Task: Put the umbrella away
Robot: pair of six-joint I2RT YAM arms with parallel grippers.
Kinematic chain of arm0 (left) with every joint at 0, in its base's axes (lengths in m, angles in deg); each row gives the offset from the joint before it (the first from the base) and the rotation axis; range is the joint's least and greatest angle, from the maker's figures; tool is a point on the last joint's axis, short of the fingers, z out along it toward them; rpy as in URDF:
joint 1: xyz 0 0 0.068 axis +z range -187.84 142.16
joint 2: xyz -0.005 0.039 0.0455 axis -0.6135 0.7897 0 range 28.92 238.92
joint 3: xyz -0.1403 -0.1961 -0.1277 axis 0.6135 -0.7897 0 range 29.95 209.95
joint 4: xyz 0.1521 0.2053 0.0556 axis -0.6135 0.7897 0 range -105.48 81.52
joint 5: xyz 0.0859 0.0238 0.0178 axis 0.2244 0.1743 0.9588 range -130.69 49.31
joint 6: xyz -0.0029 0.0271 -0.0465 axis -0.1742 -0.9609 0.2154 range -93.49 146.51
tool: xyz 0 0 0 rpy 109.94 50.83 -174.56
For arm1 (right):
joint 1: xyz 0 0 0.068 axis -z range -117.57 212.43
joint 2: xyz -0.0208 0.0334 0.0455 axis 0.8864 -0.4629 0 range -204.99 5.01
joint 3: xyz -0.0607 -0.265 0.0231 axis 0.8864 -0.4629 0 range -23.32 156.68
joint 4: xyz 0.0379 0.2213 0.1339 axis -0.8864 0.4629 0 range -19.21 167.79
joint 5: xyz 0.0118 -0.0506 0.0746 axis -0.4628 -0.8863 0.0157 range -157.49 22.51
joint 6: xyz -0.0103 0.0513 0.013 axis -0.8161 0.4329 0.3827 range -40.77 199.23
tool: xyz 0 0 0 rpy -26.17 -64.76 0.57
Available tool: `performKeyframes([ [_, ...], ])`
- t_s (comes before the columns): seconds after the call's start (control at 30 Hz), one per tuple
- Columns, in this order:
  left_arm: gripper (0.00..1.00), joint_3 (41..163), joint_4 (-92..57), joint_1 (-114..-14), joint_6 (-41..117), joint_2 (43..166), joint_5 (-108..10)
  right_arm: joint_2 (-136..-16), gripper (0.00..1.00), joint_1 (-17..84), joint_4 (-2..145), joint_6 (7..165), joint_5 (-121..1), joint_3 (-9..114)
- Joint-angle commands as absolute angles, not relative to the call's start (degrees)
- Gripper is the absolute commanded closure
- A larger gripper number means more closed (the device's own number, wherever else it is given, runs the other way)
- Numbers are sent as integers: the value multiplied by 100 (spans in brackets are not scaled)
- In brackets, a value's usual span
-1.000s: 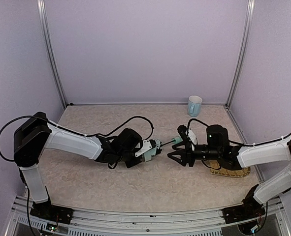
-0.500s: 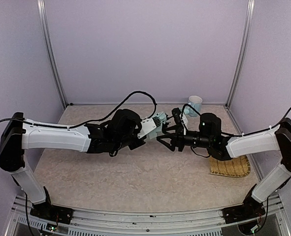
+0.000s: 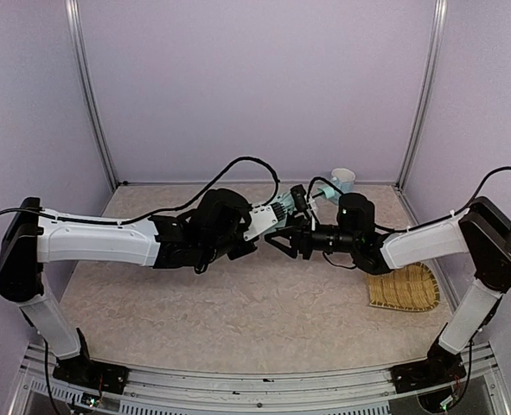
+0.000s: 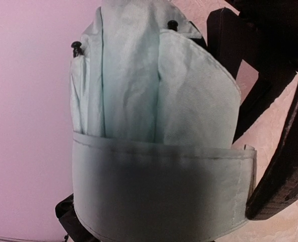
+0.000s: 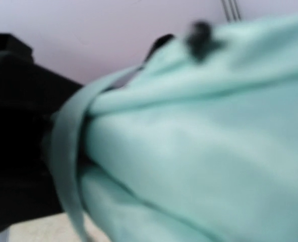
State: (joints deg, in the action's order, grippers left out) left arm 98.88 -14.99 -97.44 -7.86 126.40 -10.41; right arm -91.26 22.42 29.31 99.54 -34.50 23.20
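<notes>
Lifted clear of the counter (image 3: 238,303) and drawn to centre frame since a second ago. Left end effector (image 3: 271,216) pinching the folded umbrella (image 3: 278,208); right end effector (image 3: 285,220) closing on the end of its strap. Mug (image 3: 343,179) upper right, straw mat (image 3: 402,290) lower right.

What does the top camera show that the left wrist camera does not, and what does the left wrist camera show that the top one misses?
Only the top view: the whole left arm and right arm, the mug at the back, and the straw mat on the right. Only the left wrist view: the strap wrapped around the folded cloth, and two black rib tips. Both: the mint umbrella, held in the left pincer.
</notes>
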Motion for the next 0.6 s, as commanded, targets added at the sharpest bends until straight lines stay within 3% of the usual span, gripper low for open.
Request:
performKeyframes([
  [0.0, 100, 10107, -1816, -9797, -784, 12637, -975, -9198, 56, 2279, 2476, 10104, -2959, 2449],
  [0.2, 100, 10185, -1820, -9795, -752, 12731, -1003, -9298, 98, 2282, 2281, 10218, -2528, 2473],
  [0.57, 100, 10129, -1757, -9722, -694, 12704, -898, -9305, 98, 2296, 2901, 10006, -2458, 2511],
])
